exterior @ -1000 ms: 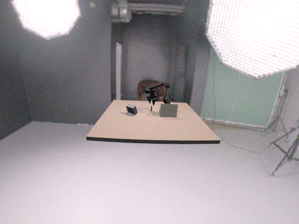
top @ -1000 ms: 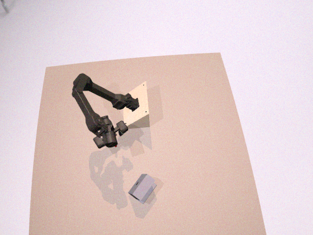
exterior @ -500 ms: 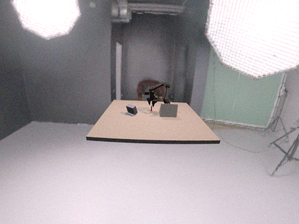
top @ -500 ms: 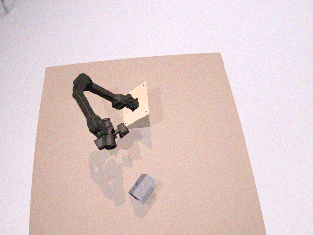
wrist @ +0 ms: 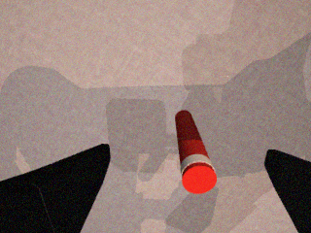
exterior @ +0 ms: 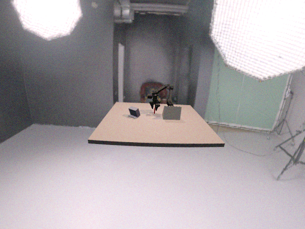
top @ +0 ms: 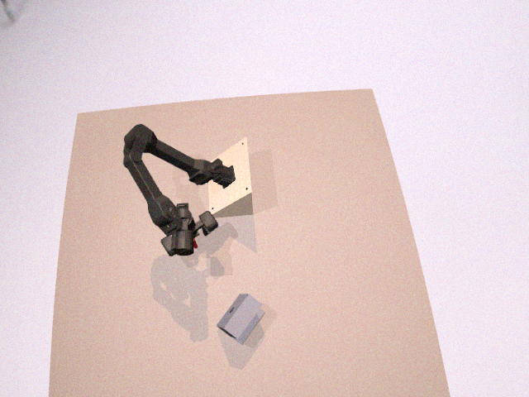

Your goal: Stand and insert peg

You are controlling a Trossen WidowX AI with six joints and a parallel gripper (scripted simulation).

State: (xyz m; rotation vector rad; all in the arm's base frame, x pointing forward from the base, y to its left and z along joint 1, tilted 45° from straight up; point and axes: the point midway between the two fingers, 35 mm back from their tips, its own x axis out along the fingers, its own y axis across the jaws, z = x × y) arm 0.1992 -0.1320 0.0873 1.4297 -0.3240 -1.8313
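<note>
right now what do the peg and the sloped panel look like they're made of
Peg: smooth red body with a pale band near its top end, soft sheen, probably plastic or painted. Sloped panel: flat, matte, grey face with one small dark hole, possibly plastic or painted; it's too plain to be sure.
</note>
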